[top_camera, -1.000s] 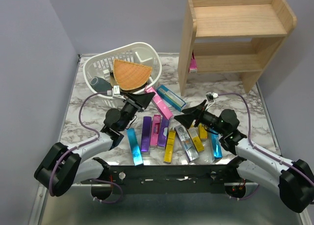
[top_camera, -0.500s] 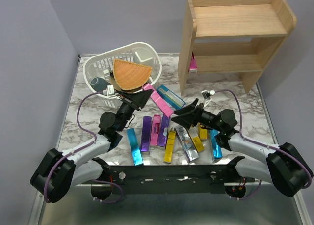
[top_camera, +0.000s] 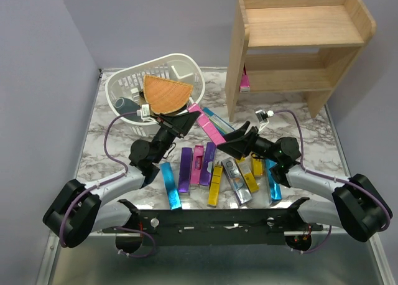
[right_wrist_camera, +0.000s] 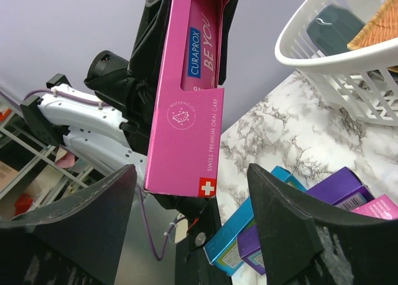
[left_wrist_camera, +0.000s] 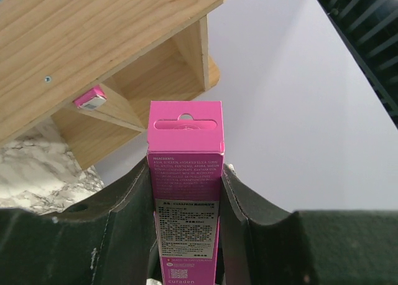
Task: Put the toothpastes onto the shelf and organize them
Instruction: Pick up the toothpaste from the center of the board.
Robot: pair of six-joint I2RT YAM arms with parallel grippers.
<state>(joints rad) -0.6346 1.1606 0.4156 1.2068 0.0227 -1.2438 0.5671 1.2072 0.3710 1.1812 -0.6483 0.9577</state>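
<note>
My left gripper (top_camera: 185,121) is shut on a magenta pink toothpaste carton (top_camera: 211,130) and holds it tilted above the table, its free end toward my right gripper. In the left wrist view the carton (left_wrist_camera: 185,191) stands between both fingers. My right gripper (top_camera: 236,140) is open and empty, facing that carton's free end. In the right wrist view the carton (right_wrist_camera: 189,92) hangs above the gap of my right gripper (right_wrist_camera: 186,226), apart from both fingers. Several more cartons (top_camera: 215,184) lie in a row near the front edge. One pink carton (top_camera: 245,81) lies on the shelf's lower tier.
A white slotted basket (top_camera: 127,83) with an orange wedge (top_camera: 165,93) and grey items stands at the back left. The shelf's left side panel (top_camera: 235,61) is just behind my right gripper. A blue-silver carton (top_camera: 219,119) lies under the lifted one.
My left gripper has swung the pink carton to the right, toward my right gripper. My right gripper has moved up and left toward the carton's end.
</note>
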